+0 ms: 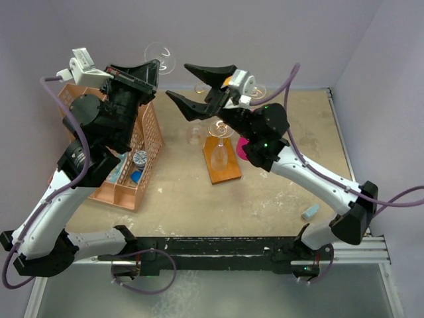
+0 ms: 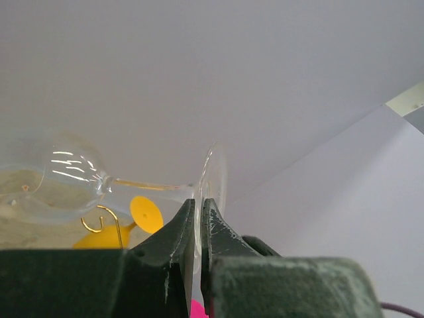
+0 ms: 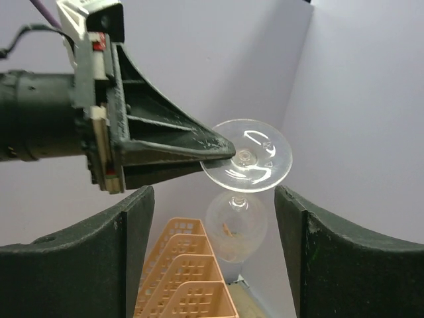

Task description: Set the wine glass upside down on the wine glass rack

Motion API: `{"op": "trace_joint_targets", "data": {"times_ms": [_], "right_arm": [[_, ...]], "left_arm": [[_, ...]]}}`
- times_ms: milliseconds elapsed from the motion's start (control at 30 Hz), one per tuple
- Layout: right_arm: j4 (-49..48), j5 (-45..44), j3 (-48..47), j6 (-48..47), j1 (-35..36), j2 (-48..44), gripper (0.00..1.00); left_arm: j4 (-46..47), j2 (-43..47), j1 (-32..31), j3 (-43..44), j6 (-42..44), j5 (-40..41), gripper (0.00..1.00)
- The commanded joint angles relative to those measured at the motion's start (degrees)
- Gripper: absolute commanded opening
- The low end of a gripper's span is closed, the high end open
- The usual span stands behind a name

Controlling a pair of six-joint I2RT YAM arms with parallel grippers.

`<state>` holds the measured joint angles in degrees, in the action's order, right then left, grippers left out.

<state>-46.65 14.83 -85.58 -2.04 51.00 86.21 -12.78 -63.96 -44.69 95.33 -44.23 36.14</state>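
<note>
With left gripper (image 1: 156,65), pinches the wine glass (image 3: 252,159) by the edge of its foot, raised upside down above the counter's far edge. With right gripper (image 1: 177,81), hovers spread wide just beside it, near the wine glass rack (image 1: 228,169) standing mid-counter.

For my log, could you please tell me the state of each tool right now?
Left tool: shut on the foot of the wine glass.
Right tool: open, holding nothing.
</note>
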Motion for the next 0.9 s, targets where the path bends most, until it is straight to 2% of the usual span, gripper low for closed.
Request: {"op": "trace_joint_targets", "data": {"times_ms": [0,67,233,367,500,600,867], "right_arm": [[-3.0,-5.0,3.8,0.0,0.2,-6.2,0.75],[-2.8,-4.8,6.5,0.1,0.2,-9.2,0.75],[-1.8,3.7,16.3,-1.3,0.1,-18.7,0.75],[3.7,3.7,18.0,-2.3,0.1,-23.3,0.75],[4.4,2.6,21.0,-0.3,0.1,-28.0,0.75],[3.6,2.6,22.9,2.0,0.1,-31.4,0.75],[5.3,2.5,21.7,6.6,0.1,-35.8,0.75]], "left_arm": [[5.2,-2.3,0.0,3.9,4.3,2.3,0.00],[5.6,-3.8,0.1,3.4,4.5,2.9,0.00],[8.3,-4.8,0.5,-0.9,2.9,3.2,0.00],[7.8,-6.5,1.8,-1.7,1.3,2.0,0.00],[5.8,-8.7,3.9,-2.2,-4.7,-5.0,0.00],[7.8,-8.0,4.4,-6.3,-9.1,-5.4,0.00],[5.6,-7.4,5.1,-10.0,-15.4,-5.7,0.00]]}}
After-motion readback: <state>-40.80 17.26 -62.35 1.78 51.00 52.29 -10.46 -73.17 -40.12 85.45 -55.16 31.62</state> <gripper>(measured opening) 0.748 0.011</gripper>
